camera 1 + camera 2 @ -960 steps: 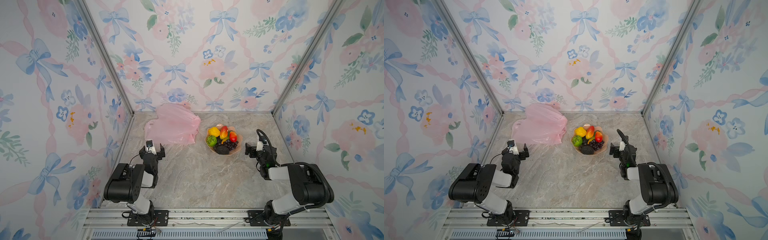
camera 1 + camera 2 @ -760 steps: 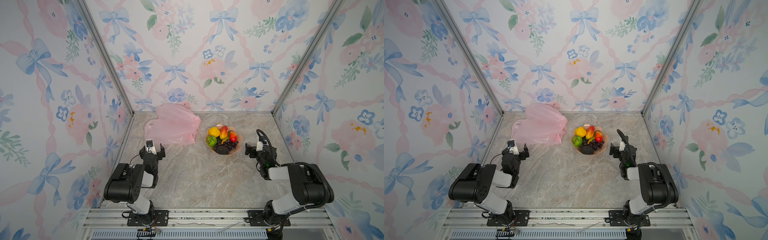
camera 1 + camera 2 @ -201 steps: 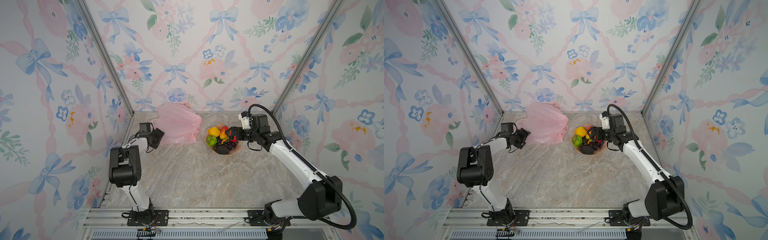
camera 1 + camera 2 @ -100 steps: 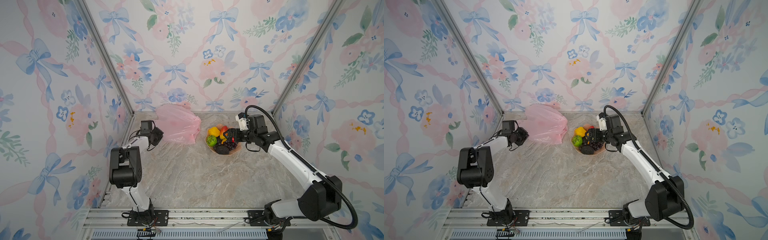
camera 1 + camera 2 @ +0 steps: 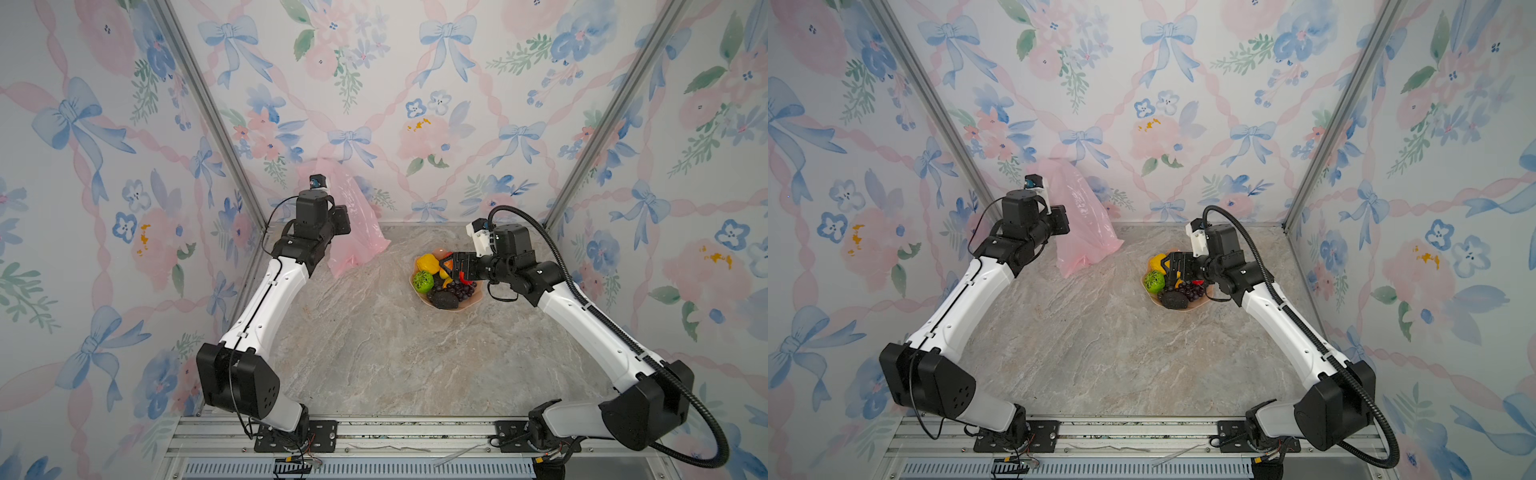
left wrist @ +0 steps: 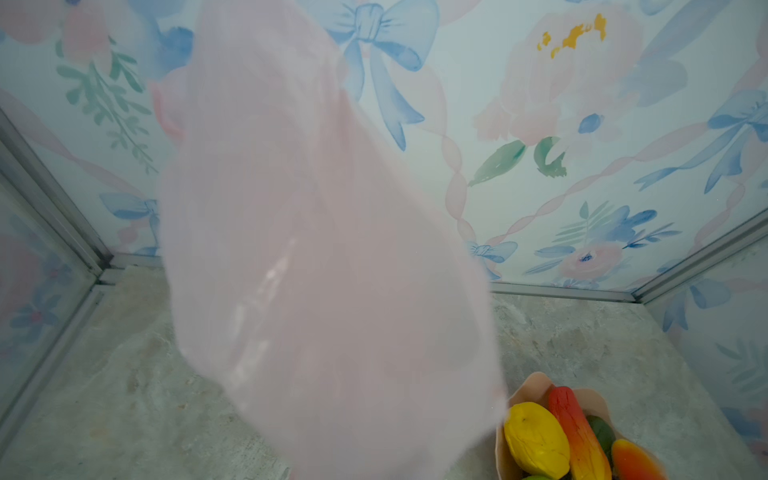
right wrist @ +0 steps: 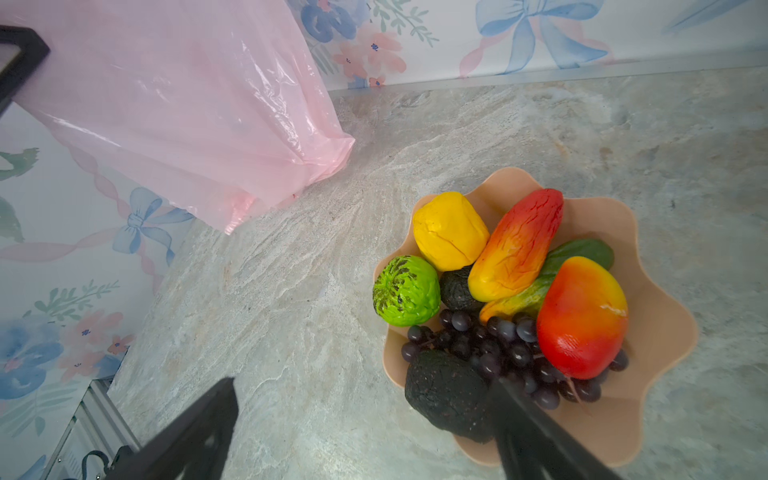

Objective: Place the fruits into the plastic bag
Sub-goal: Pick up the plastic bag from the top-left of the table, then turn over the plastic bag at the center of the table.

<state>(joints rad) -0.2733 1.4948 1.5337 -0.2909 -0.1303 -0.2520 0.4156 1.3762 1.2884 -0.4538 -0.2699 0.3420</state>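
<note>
Marble tabletop (image 5: 374,353); plastic bag (image 5: 360,229) vertical, bottom-down

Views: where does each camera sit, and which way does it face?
Top views: high in front, facing down and back; both arms, left hand holding bag, right hand at dish.
Left wrist: on left arm, facing the hanging bag; no hand shows.
Right wrist: on right arm, looking down on fruits; open fingers show.
Shared: all show bag and dish.

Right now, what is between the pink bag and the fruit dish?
Nothing, only bare table lies between the bag and the dish, clearest in the right wrist view.
</note>
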